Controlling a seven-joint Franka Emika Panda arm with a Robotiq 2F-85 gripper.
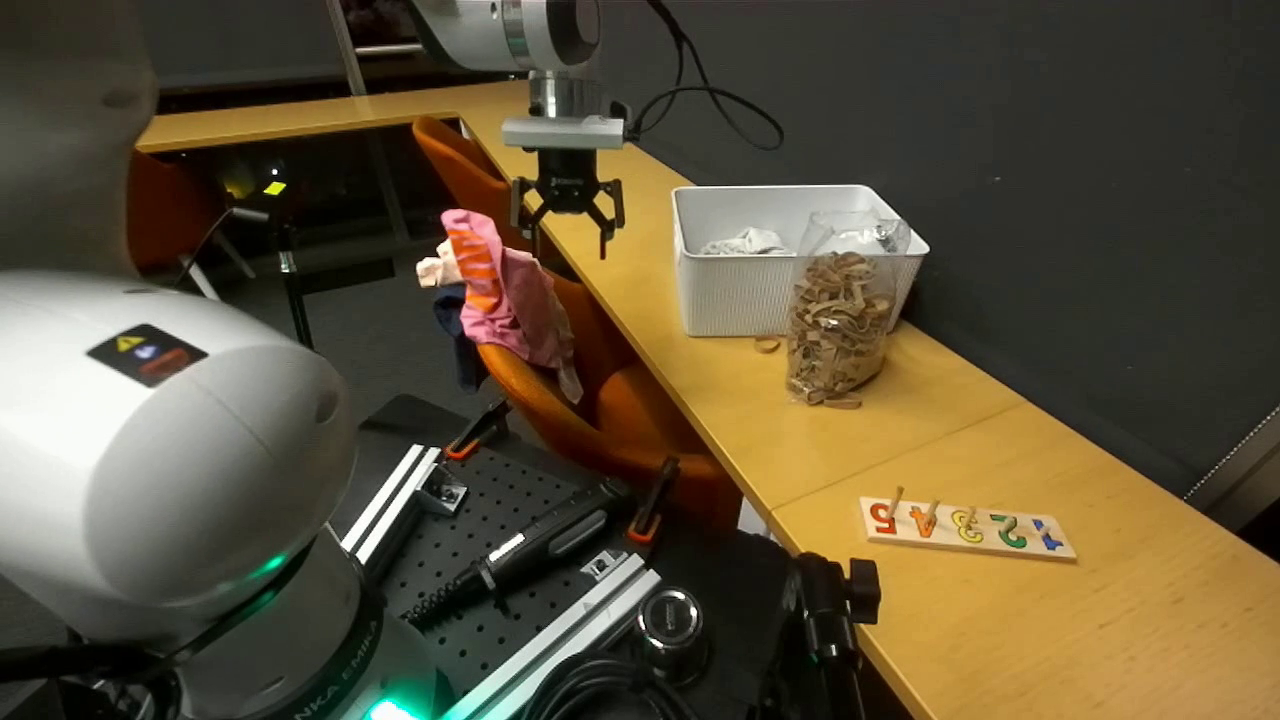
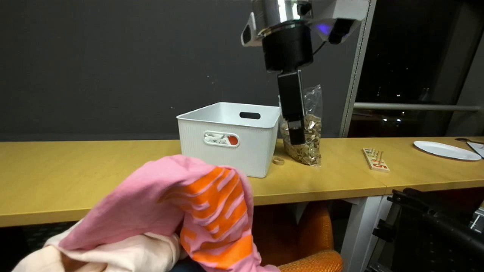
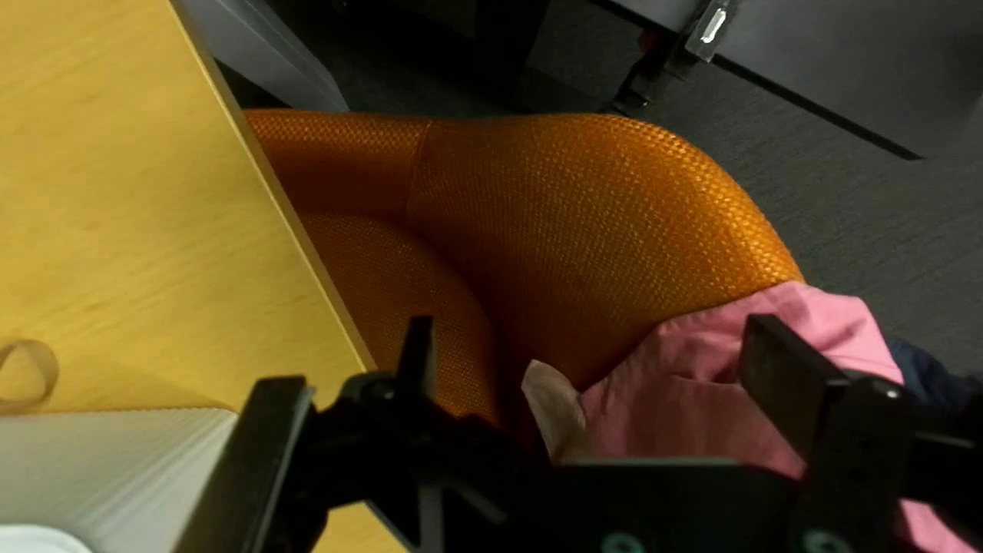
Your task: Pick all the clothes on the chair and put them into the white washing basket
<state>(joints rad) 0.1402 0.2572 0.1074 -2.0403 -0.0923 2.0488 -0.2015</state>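
A pink garment with orange print [image 1: 515,300] hangs over the backrest of the orange chair [image 1: 560,410]; the garment also shows in an exterior view [image 2: 147,207] and the wrist view [image 3: 706,384]. A cream garment [image 2: 128,253] and a dark blue garment [image 1: 462,345] hang with it, partly hidden under the pink one. The white basket [image 1: 735,300] stands on the table and holds a white cloth [image 1: 748,243]. Through its handle hole a red-orange patch [image 2: 233,140] shows. My gripper [image 1: 570,248] is open and empty, above the chair and table edge, apart from the clothes.
A clear bag of tan rings [image 1: 840,330] stands against the basket's near side, with a loose ring [image 1: 767,344] beside it. A wooden number board [image 1: 970,530] and a white plate [image 2: 446,150] lie on the table [image 2: 75,181]. The chair is partly under the table edge.
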